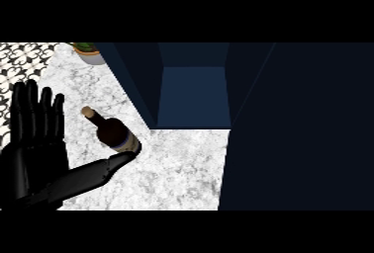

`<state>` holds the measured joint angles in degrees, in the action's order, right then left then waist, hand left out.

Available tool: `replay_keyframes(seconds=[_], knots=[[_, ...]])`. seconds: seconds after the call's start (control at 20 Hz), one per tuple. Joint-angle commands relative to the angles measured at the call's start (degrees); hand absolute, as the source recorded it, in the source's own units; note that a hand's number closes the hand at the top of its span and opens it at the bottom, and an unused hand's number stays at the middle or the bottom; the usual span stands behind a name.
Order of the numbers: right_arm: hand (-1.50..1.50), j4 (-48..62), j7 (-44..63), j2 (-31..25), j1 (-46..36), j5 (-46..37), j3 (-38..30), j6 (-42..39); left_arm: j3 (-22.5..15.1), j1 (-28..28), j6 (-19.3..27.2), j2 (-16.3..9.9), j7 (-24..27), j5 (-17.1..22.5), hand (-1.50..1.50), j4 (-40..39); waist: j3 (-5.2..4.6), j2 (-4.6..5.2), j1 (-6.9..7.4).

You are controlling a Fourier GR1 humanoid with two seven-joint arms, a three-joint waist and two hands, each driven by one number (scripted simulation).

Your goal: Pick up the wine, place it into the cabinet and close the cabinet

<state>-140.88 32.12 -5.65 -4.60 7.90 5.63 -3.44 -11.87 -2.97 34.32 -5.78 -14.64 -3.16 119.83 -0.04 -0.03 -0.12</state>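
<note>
Left hand (33, 143): showing at the left edge, fingers (33, 106) straight and released, thumb reaching toward the wine bottle (113, 131). Wine bottle: standing on the marble counter (175, 168), just left of the open dark-blue cabinet lying further right.

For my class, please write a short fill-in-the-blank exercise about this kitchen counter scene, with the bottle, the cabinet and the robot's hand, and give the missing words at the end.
1. The wine bottle stands on the marble ____.
2. The dark blue cabinet stands ____, its inside showing.
3. The hand with straight fingers and its thumb next to the bottle is the robot's ____ hand.
4. The bottle is still ____ the cabinet.

Missing words: counter; open; left; outside
</note>
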Motion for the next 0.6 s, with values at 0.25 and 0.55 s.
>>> replay_keyframes(seconds=[0.25,0.55], knots=[[-1.5,-5.4,2.2,0.1,2.5,5.4,-2.0,-1.2,8.8,4.1,-8.0,0.1,10.4,10.4,-1.5,-11.6,0.01,0.0,-0.16],[-1.5,-3.4,2.8,0.9,-1.5,3.3,-0.8,-0.5,11.9,5.6,-14.4,1.2,19.5,15.0,-1.5,-21.9,-0.01,0.03,-0.01]])
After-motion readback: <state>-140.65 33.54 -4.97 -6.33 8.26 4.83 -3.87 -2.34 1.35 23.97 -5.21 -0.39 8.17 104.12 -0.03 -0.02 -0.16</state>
